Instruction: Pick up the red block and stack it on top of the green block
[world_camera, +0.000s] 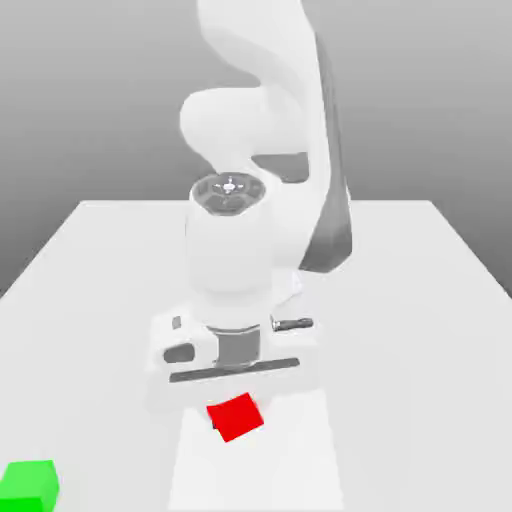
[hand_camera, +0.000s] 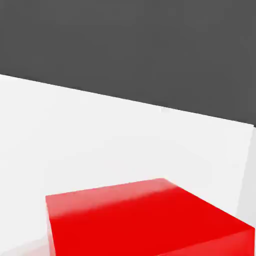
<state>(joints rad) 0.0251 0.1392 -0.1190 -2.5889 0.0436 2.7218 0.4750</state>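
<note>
- Green blk (world_camera: 28, 486) nearest cam, ext. view's bottom left corner, partly cut off by frame edge. Sits on tabletop.
- Tabletop (world_camera: 420, 350): pale, wide, runs back to a straight far edge, grey backdrop behind.
- Arm (world_camera: 230, 250): white w/ dk grey trim, approx. mid-frame, reaching down over table.
- Bright strip (world_camera: 255, 475) on table, from under the hand toward cam.
- Gripper (world_camera: 235, 412): low over strip, at red blk. Jaws shut; can't tell if they've got hold of red blk, contact pts hidden.
- Red blk (world_camera: 236, 417): right below hand body, turned at an angle, well apart from green blk, toward ext. view's right of it. Not stacked. Hand view: top face + part of sides visible.
</note>
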